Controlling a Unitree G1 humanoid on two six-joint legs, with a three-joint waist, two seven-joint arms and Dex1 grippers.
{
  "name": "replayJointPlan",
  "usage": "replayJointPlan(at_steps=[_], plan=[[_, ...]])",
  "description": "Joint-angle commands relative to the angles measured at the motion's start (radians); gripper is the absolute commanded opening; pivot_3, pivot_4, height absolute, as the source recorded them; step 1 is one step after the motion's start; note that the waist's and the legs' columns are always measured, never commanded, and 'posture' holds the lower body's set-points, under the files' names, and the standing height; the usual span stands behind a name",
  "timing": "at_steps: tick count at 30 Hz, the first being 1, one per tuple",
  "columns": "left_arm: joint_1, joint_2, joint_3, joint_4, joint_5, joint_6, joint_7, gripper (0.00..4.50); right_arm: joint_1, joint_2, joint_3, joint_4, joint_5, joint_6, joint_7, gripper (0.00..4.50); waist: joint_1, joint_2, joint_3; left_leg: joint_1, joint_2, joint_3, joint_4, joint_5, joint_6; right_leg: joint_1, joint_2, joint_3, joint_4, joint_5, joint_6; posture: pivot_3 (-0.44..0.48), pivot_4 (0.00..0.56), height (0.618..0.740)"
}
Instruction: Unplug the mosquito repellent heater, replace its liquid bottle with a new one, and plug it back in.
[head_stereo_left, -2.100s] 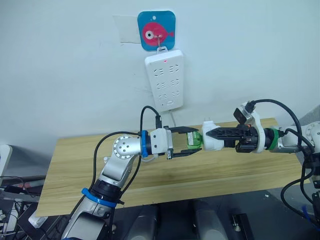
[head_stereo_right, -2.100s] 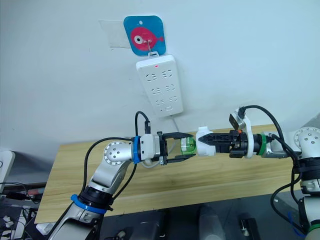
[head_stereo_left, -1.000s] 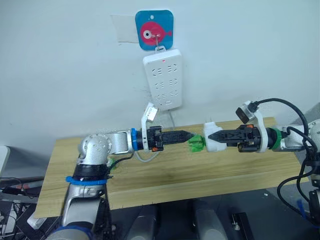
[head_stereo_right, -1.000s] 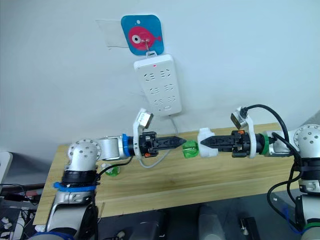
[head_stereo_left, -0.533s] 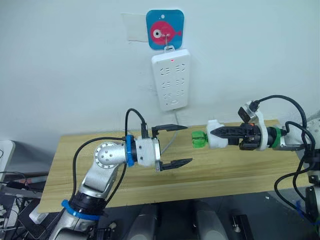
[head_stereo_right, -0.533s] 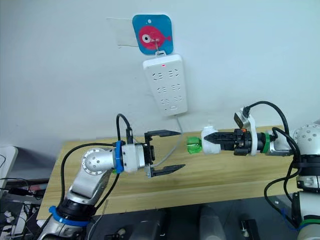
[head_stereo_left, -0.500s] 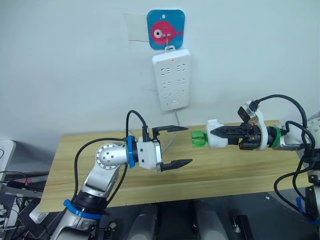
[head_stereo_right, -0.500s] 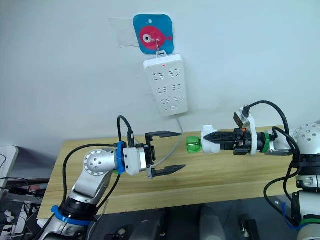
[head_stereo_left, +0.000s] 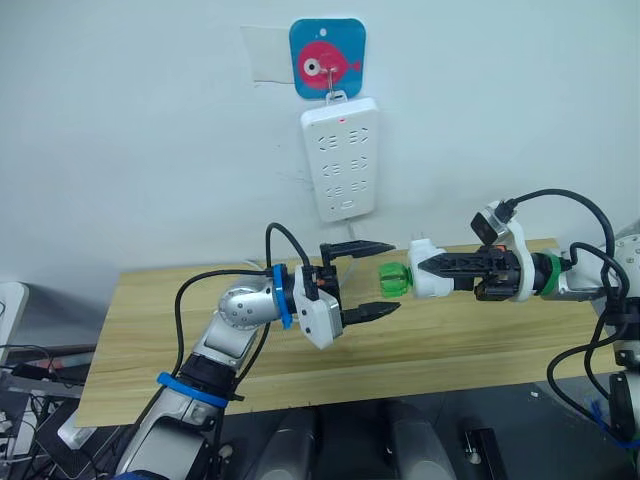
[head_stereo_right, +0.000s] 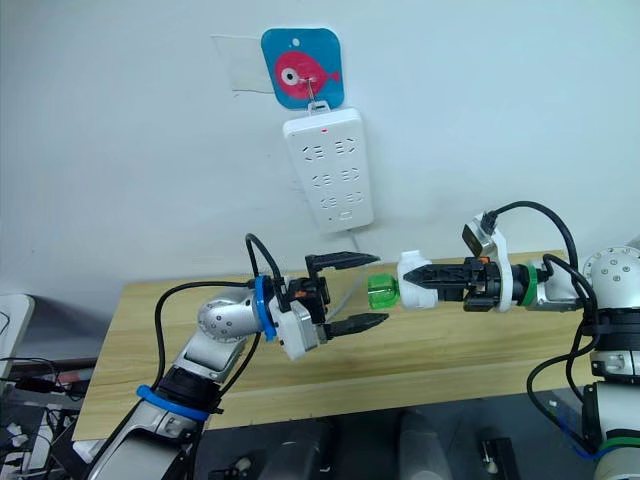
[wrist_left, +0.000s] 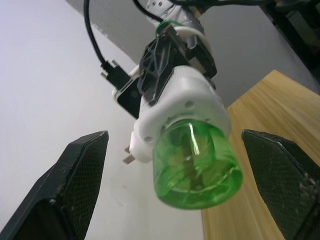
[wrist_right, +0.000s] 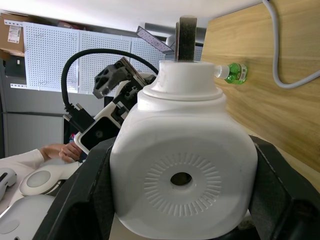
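Mosquito repellent heater stays pinched in our right gripper, green bottle attached. Our left gripper, fingers spread, has moved closer; we see the bottle just beyond its tips.

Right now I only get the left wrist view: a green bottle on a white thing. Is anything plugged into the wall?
Observer: No, the power strip on the wall has every socket empty.
Operator: Any other bottle around?
Observer: Yes, a second green bottle sits on the wooden table.
Operator: What's behind the white thing?
Observer: The mosquito repellent heater has a round vent hole on its far side.
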Motion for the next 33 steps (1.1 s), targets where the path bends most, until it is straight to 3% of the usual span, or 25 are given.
replayJointPlan(at_steps=[1, 5, 8, 12, 16, 18, 20, 24, 29, 33], plan=[[-0.015, 0.003, -0.019, 0.004, -0.009, -0.025, 0.017, 4.28, -0.028, -0.003, -0.011, -0.022, 0.049, 0.008, -0.001, 2.98, 0.000, 0.000, 0.000, 0.000, 0.000, 0.000, 0.000, 0.000, 0.000, 0.000, 0.000, 0.000, 0.000, 0.000, 0.000, -0.103, 0.251, 0.740], [-0.023, 0.008, -0.024, 0.019, -0.014, -0.012, 0.020, 3.37, -0.031, -0.006, -0.010, -0.013, 0.065, 0.008, -0.009, 2.98, 0.000, 0.000, 0.000, 0.000, 0.000, 0.000, 0.000, 0.000, 0.000, 0.000, 0.000, 0.000, 0.000, 0.000, 0.000, -0.105, 0.254, 0.740], [-0.029, 0.001, -0.028, 0.022, -0.016, 0.000, 0.029, 2.38, -0.032, -0.007, -0.003, -0.013, 0.073, 0.008, -0.010, 2.98, 0.000, 0.000, 0.000, 0.000, 0.000, -0.001, 0.000, 0.000, 0.000, 0.000, 0.000, 0.000, 0.000, 0.000, 0.000, -0.106, 0.256, 0.740], [-0.033, -0.009, -0.027, 0.020, -0.044, 0.049, 0.036, 2.24, -0.036, -0.004, 0.000, -0.014, 0.079, 0.008, -0.013, 2.98, 0.000, 0.000, 0.000, 0.000, 0.000, 0.000, 0.000, 0.000, 0.000, 0.000, 0.000, 0.000, 0.000, 0.000, 0.000, -0.106, 0.256, 0.740], [0.011, 0.002, -0.060, -0.105, -0.337, 0.388, -0.104, 2.24, -0.030, -0.010, 0.001, -0.020, 0.071, 0.008, -0.007, 2.98, -0.003, 0.000, 0.000, 0.000, 0.000, -0.001, 0.001, 0.000, 0.000, 0.000, 0.000, 0.000, 0.000, 0.000, 0.000, -0.109, 0.261, 0.740], [-0.002, 0.033, -0.032, -0.205, -0.552, 0.773, -0.091, 2.24, -0.020, -0.027, 0.011, -0.039, 0.065, 0.008, 0.010, 2.98, -0.010, 0.000, 0.000, 0.000, 0.000, -0.001, 0.001, 0.000, 0.000, 0.000, 0.000, 0.000, 0.001, 0.000, 0.000, -0.109, 0.261, 0.740], [-0.010, 0.076, -0.017, -0.268, -0.686, 1.042, -0.100, 2.24, -0.009, -0.048, 0.023, -0.062, 0.060, 0.008, 0.038, 2.98, -0.013, 0.000, 0.000, -0.002, 0.000, -0.002, 0.002, 0.000, 0.001, -0.001, 0.001, -0.001, 0.001, 0.000, 0.000, -0.103, 0.258, 0.740], [-0.061, 0.091, 0.129, -0.179, -1.168, 1.676, 0.090, 2.24, 0.003, -0.062, 0.046, -0.110, 0.068, 0.008, 0.070, 2.98, -0.026, 0.000, 0.000, -0.003, 0.000, -0.004, 0.004, 0.000, 0.001, -0.001, 0.002, -0.002, 0.002, 0.000, 0.001, -0.108, 0.259, 0.740], [-0.114, 0.017, 0.259, 0.054, -1.594, 2.012, 0.413, 2.24, 0.009, -0.059, 0.047, -0.154, 0.093, 0.008, 0.064, 2.98, -0.032, 0.000, 0.000, -0.005, 0.000, -0.004, 0.015, -0.002, 0.003, -0.001, 0.004, -0.002, 0.008, -0.001, 0.002, -0.106, 0.255, 0.740], [-0.105, 0.003, 0.266, 0.038, -1.630, 2.098, 0.487, 2.24, 0.017, -0.054, 0.045, -0.167, 0.101, 0.008, 0.051, 2.98, -0.031, 0.000, 0.000, -0.005, 0.000, -0.003, 0.015, -0.002, 0.003, -0.002, 0.003, -0.001, 0.010, -0.001, 0.002, -0.110, 0.248, 0.740]])
